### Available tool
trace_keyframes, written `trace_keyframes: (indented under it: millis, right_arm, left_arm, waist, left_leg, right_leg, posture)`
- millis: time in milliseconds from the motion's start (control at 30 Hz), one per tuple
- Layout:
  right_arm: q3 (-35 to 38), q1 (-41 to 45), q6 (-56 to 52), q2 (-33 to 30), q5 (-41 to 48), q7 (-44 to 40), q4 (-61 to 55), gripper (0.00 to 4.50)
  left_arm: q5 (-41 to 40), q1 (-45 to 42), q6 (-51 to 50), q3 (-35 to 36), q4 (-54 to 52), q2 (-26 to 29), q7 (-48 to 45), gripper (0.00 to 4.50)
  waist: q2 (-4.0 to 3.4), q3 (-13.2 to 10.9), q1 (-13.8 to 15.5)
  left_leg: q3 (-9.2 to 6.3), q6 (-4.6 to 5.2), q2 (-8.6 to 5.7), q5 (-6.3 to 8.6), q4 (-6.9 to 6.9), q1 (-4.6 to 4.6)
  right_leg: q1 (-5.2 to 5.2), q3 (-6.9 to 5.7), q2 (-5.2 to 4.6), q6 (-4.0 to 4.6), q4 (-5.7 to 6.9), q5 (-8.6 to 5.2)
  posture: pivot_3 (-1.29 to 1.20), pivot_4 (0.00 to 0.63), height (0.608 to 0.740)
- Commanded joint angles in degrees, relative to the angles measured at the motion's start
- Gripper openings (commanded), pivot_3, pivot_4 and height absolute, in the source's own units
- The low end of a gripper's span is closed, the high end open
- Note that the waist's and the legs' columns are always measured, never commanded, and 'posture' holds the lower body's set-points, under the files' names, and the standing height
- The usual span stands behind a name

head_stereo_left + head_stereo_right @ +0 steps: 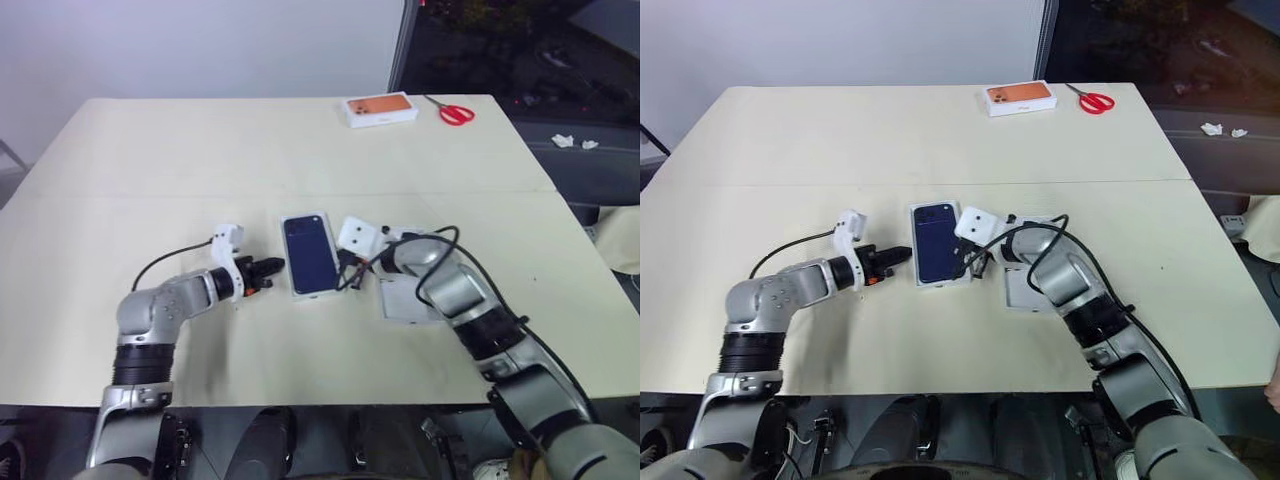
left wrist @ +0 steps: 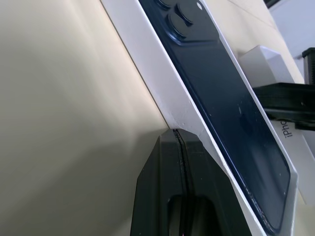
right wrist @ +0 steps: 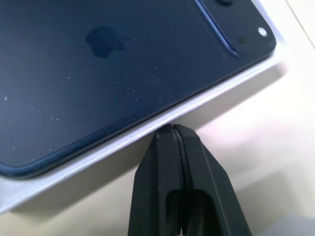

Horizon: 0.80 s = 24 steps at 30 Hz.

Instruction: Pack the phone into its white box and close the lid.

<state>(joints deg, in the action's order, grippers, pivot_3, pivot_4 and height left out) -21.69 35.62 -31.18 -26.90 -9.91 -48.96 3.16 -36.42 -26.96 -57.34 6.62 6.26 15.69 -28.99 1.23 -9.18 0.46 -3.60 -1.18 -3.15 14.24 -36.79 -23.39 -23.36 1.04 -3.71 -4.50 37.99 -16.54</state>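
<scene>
The dark navy phone [image 1: 309, 253] lies back up in the white box [image 1: 315, 295] at the middle of the table, its camera cluster at the far end. My left gripper [image 1: 272, 266] is shut, and its fingertips [image 2: 165, 157] press on the box's left rim. From the other side my right gripper [image 1: 347, 272] is also shut, with its fingertips [image 3: 197, 162] against the right rim. A pale, shallow cardboard piece [image 1: 400, 300], apparently the lid, lies flat to the right of the box, partly under my right forearm.
An orange-topped box [image 1: 380, 109] and red scissors [image 1: 456, 112] sit at the table's far right edge. Cables loop from both wrists over the tabletop. Bare table [image 1: 150, 170] stretches to the left and behind the box.
</scene>
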Motion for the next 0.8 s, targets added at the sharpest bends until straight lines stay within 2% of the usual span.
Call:
trace_keyframes:
  millis: [33, 300, 633, 800]
  right_arm:
    - [1.5, -1.2, -2.4, -2.8, 1.6, -2.5, -4.6, 0.00]
    - [3.8, -2.5, -3.1, -6.9, 1.5, -3.2, -5.0, 0.00]
    - [2.4, -3.6, -3.9, -7.1, 0.6, -3.6, -6.4, 0.00]
    - [2.0, -2.9, -3.7, -5.9, 0.4, -3.1, -5.4, 0.00]
  left_arm:
    - [0.7, -2.7, 1.1, -5.5, 1.3, -4.6, -1.9, 0.02]
    - [3.6, -5.0, 3.5, -7.5, 5.6, -7.7, -4.4, 0.02]
    - [6.1, -6.9, 6.8, -6.3, 9.6, -7.2, -5.5, 0.02]
    - [5.9, -6.0, 6.1, -7.0, 7.9, -7.0, -6.0, 0.02]
  waist:
    - [0.00, 0.0, 0.4]
    - [0.00, 0.0, 0.2]
    - [0.00, 0.0, 0.2]
    - [0.00, 0.0, 0.1]
  left_leg:
    - [0.00, 0.05, 0.00, 0.03, -0.09, 0.00]
    - [0.02, 0.15, -0.01, 0.09, -0.24, -0.01]
    - [0.02, 0.13, -0.01, 0.08, -0.26, 0.01]
    - [0.02, 0.13, 0.01, 0.08, -0.26, 0.02]
  right_leg:
    - [0.04, -0.01, 0.00, 0.00, -0.01, 0.00]
    - [0.16, -0.02, -0.01, -0.01, -0.08, 0.00]
    - [0.19, -0.02, -0.01, -0.02, -0.08, 0.00]
    - [0.19, -0.02, 0.00, -0.02, -0.07, 0.00]
  posture:
    - [0.00, 0.150, 0.740]
    - [0.00, 0.150, 0.740]
    - [0.00, 0.150, 0.740]
    - [0.00, 0.150, 0.740]
